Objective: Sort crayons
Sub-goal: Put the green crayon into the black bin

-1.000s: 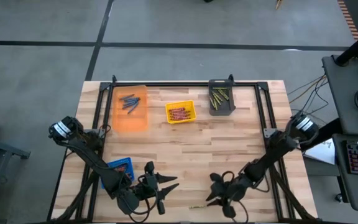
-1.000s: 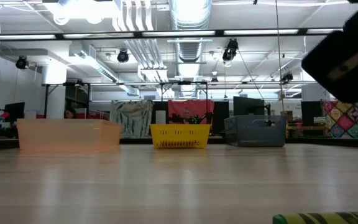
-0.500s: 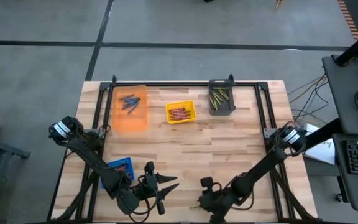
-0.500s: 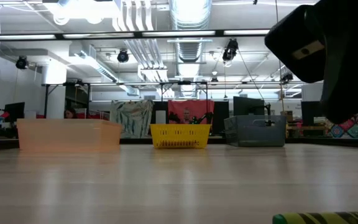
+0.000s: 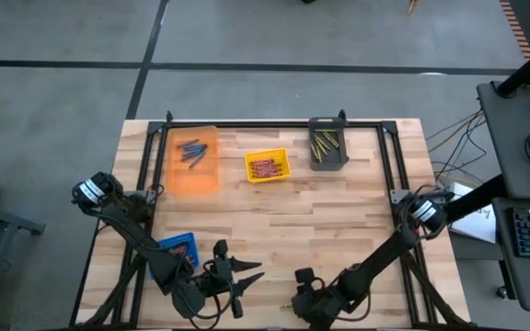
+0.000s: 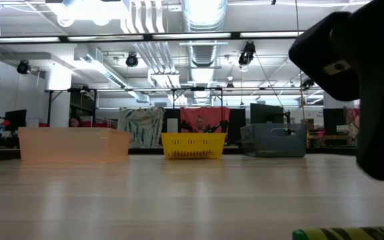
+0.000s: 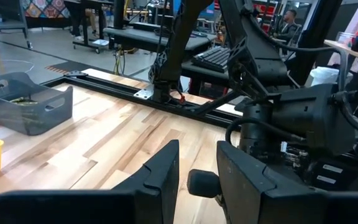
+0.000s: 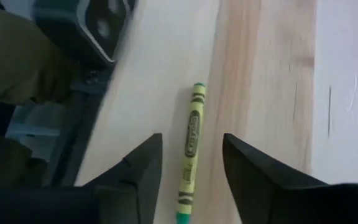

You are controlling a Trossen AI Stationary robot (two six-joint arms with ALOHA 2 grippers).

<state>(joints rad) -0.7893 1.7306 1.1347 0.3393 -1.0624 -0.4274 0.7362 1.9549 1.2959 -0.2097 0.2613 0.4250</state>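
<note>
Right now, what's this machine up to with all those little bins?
It is sorting crayons by colour. The orange bin holds blue ones, the yellow bin red ones, and the grey bin olive-yellow ones. One yellow-green crayon lies loose on the wooden table near its front edge. The right gripper hangs over it, fingers open on either side, not yet gripping. The left gripper waits near the front by a blue bin, holding nothing.
</note>
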